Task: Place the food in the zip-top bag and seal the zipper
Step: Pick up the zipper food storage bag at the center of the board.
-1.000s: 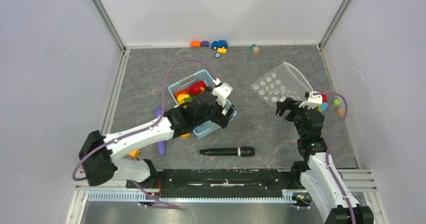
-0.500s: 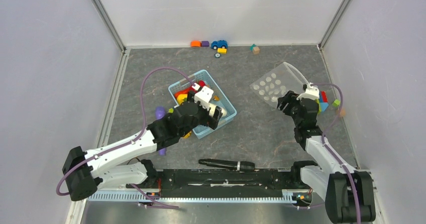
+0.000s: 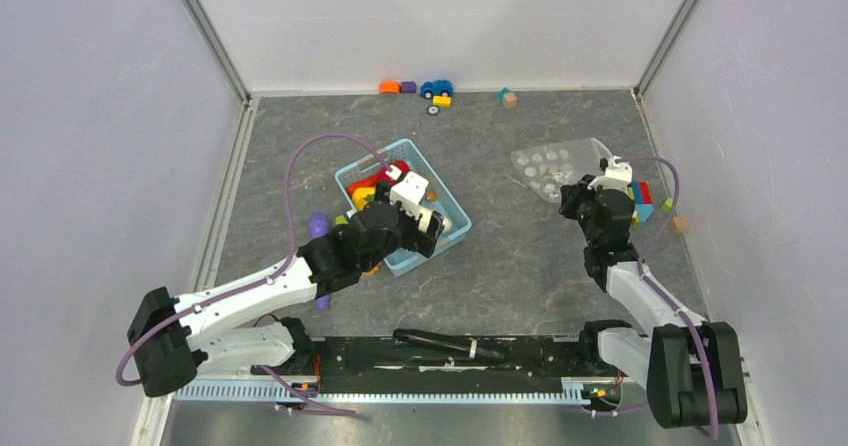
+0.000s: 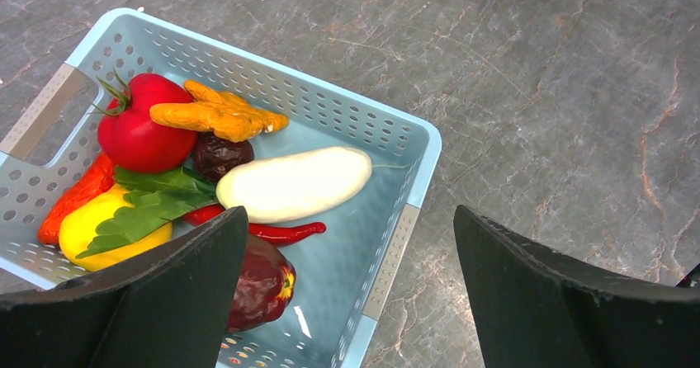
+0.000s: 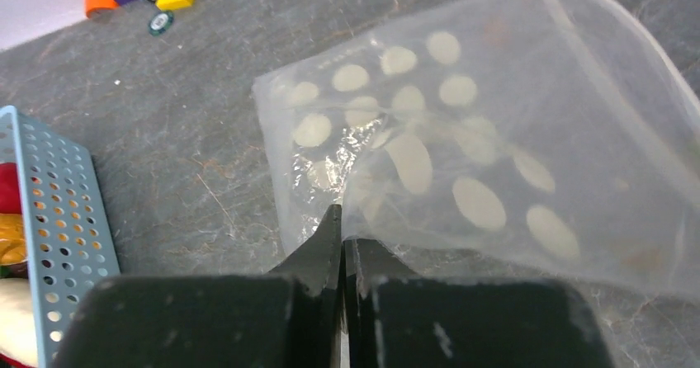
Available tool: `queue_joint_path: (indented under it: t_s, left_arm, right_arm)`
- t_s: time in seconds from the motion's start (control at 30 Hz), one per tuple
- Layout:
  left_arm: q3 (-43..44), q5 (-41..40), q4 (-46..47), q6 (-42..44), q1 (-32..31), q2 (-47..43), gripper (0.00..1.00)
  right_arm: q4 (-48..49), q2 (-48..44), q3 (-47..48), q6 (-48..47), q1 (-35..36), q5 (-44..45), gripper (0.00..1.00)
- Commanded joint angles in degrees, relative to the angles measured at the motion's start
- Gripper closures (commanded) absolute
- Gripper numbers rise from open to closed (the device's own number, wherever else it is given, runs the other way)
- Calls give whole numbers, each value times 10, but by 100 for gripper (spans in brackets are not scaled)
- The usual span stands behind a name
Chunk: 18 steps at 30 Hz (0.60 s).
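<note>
- Right of centre in the top view, the right gripper has its jaws pressed together on the zip-top bag. The right wrist view shows the jaws meeting on the clear dotted film at the bag's near edge.
- I cannot tell whether that pinched edge is the zipper strip or a side seam. A curved open rim shows at the upper right of the right wrist view.
- The bag lies on the grey table, well apart from the light-blue basket at the middle of the top view. No food shows inside it.
- Most of the food is in the basket. In the left wrist view the white oblong lies across the middle, the red round fruit sits at upper left, and the yellow piece at lower left.
- The left gripper hangs over the basket with its jaws spread wide and holding nothing. The white oblong is roughly between them.
- By my reading, the step in hand is getting hold of the bag, and no food has been loaded yet.
- The next move likely calls for lifting or turning the bag so its mouth faces the basket and stays open. The left jaws would then drop onto one piece, and the white oblong looks the easiest to reach.
- The thin film may slip or fold shut, so the mouth needs checking before any food is carried over.
</note>
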Motion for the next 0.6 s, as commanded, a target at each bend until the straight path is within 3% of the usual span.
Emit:
queue_joint_path:
  t_s: [0.0,0.33,0.57]
  left_arm:
    - [16,3,29,-7,0,11,0]
    - [21,17,38,-1,0,21,0]
    - [19,27,49,7,0,21,0]
  right_arm:
    - [43,-36,8,-25,1,-35,100]
    - [47,-99,36,-30,1,-177,100]
    - [75,-115,90,-4,2,-404,100]
